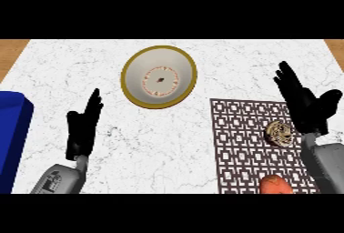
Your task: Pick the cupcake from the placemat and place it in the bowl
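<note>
The right hand [306, 107] hovers open just above the cupcake [280, 133] on the placemat [242, 145]; the left hand [84, 125] rests open.

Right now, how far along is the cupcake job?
Nothing looks done yet: the cupcake sits on the placemat, and the bowl has no cupcake in it. In hand: the right hand is beside the cupcake, fingers straight, holding nothing; the left hand is open too. Left to do: grasp the cupcake, carry it to the bowl, release it.
</note>
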Action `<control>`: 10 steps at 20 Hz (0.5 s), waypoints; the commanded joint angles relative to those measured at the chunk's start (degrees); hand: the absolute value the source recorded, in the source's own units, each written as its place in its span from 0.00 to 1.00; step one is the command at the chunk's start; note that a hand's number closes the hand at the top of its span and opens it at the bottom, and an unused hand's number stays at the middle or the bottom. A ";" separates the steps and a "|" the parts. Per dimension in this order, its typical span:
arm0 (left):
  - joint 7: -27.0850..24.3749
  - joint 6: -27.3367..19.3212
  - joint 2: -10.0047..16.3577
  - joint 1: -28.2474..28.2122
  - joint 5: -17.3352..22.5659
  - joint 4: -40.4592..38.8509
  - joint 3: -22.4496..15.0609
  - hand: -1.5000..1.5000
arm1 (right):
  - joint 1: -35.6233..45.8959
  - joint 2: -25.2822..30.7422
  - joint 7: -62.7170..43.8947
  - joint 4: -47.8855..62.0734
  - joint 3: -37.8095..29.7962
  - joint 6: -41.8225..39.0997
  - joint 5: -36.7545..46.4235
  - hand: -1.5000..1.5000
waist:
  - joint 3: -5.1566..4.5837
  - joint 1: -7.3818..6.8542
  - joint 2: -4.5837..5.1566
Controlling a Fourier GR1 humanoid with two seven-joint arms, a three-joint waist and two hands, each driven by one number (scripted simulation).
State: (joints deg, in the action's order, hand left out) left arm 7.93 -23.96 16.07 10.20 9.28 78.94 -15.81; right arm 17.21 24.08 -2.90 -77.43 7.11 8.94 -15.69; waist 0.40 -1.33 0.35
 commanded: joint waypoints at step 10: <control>-9.91 6.45 8.72 2.69 5.78 8.48 12.78 0.50 | -2.43 -5.29 13.85 -18.13 8.22 5.25 13.72 0.00 | -0.49 2.16 -1.11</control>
State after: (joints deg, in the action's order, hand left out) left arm 1.27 -19.99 22.96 13.71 12.60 85.89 -6.55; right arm 19.38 21.34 4.91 -90.46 13.72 5.17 -10.41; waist -0.17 -0.59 -1.09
